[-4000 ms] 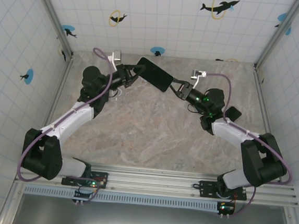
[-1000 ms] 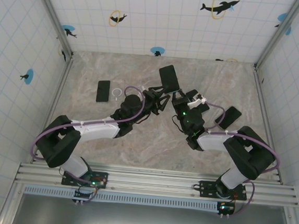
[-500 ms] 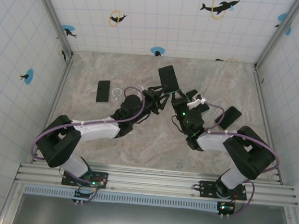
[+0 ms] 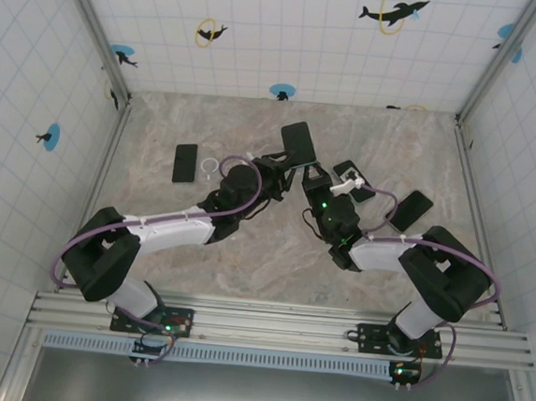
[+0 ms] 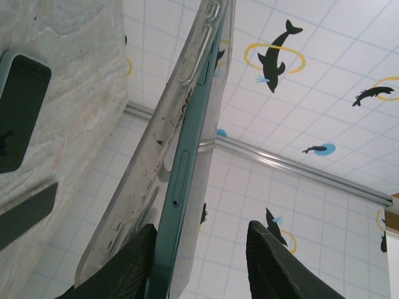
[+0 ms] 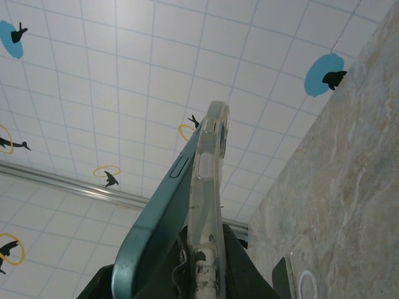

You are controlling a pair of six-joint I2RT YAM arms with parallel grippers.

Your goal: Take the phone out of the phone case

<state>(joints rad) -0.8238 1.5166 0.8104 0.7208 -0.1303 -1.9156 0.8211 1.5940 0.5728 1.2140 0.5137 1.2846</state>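
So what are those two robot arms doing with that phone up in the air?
They are trying to get a teal phone out of its clear case, and together they hold it up on edge above the table. The right claw is clamped on the case's lower end. The left claw straddles the phone's lower end, one finger against it and the other standing off. The case looks peeled away along one side, but the phone is not out yet.
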